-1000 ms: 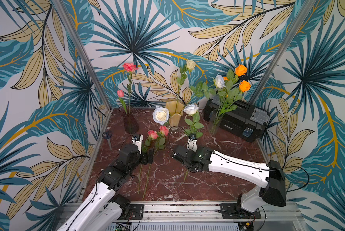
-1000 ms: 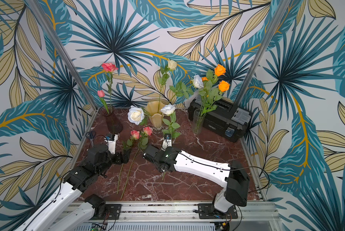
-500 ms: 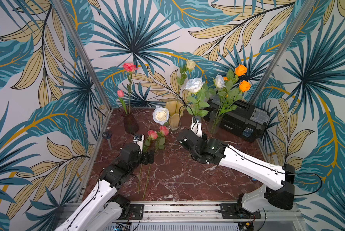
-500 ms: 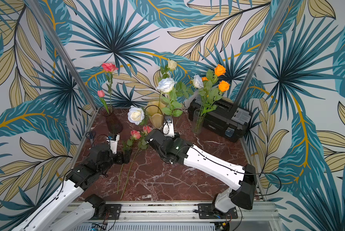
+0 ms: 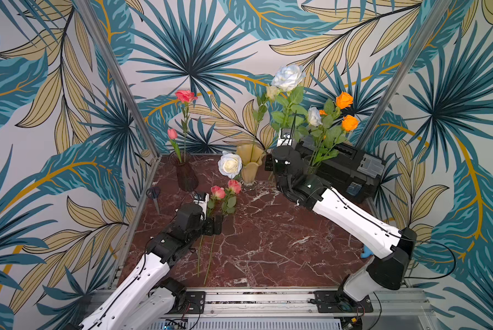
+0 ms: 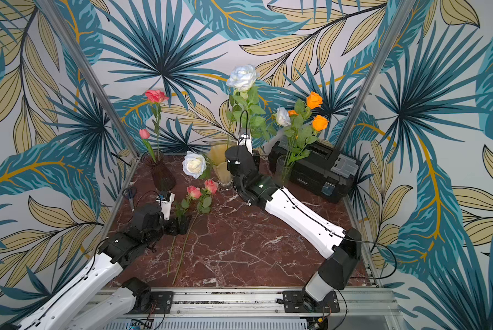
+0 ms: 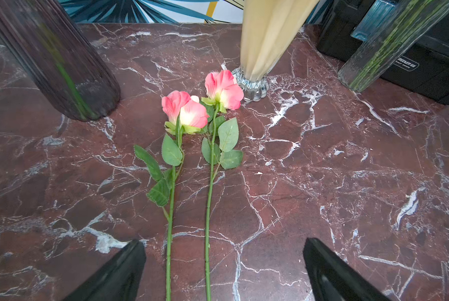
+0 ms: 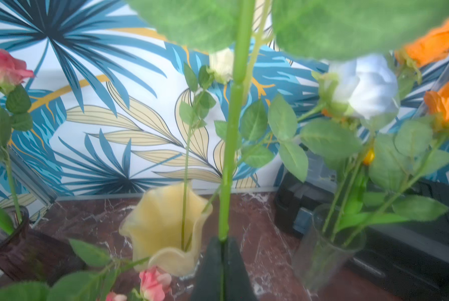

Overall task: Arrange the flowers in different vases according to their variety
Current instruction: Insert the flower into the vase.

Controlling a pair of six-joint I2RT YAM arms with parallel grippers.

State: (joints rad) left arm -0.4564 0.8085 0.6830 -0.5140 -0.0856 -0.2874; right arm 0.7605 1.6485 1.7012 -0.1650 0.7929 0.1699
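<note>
Marble tabletop (image 7: 322, 182): black toolbox (image 7: 426, 78) behind clear vase (image 7: 390, 44) reads partly "REEKER".

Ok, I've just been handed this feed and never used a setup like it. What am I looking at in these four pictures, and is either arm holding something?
These are two robot arms at a marble table, each ending in a two-finger gripper. The two wide pictures come from one camera head up front, looking down on everything. The two close ones come from cameras on the arms' wrists. The left gripper is open over the stems of two pink roses lying on the table. The right gripper is shut on the stem of a white rose, held upright near the cream vase. That vase holds a white bud, the purple vase holds pink flowers, and the clear vase holds orange roses plus a white one. A black toolbox stands behind it; scissors lie near the left edge.
</note>
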